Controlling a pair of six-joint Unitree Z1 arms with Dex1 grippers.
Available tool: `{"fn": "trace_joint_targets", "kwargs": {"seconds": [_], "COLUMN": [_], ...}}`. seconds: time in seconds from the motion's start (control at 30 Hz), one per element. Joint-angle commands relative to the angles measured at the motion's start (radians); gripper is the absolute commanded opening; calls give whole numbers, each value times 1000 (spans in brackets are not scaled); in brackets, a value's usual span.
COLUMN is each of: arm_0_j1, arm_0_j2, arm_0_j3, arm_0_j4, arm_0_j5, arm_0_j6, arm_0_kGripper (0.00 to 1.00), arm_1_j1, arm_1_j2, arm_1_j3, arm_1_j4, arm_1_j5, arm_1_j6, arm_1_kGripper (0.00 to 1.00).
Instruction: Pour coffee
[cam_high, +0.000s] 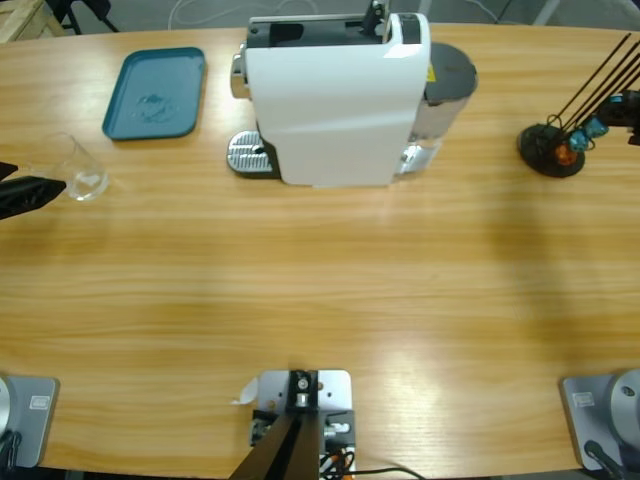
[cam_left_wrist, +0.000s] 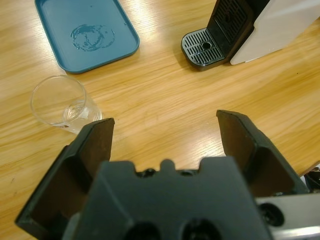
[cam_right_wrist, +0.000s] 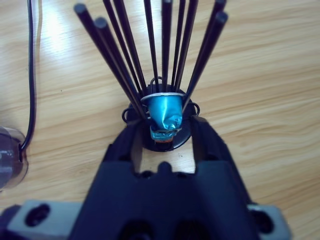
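Liquid: a shallow pale film in the clear glass cup near the table's left edge. The cup looks light, slippery and fragile; take it low around the wall. Left gripper gapes wide, empty, beside it. Right gripper closes around a blue pod in the black rack at the right edge. Teal tray holds only ring marks; white machine at the far edge.
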Motion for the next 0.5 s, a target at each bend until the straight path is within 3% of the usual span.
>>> {"fn": "trace_joint_targets", "kwargs": {"seconds": [0.03, 0.17, 0.2, 0.33, 0.5], "arm_0_j1": [-8, -8, -8, -8, -8], "arm_0_j2": [2, 2, 3, 4, 5], "arm_0_j3": [39, 39, 39, 39, 39], "arm_0_j4": [-5, -5, -5, -5, -5], "arm_0_j5": [3, 4, 4, 4, 4], "arm_0_j6": [5, 5, 5, 5, 5], "arm_0_kGripper": [885, 885, 885, 885, 885], "arm_1_j1": [-12, -12, -12, -12, -12], "arm_1_j2": [26, 28, 28, 29, 32], "arm_1_j3": [28, 30, 33, 36, 36], "arm_1_j4": [-11, -17, -22, -27, -27], "arm_1_j5": [-17, -20, -21, -22, -21], "arm_1_j6": [8, 8, 8, 8, 8], "arm_1_kGripper": [338, 329, 253, 105, 85]}}
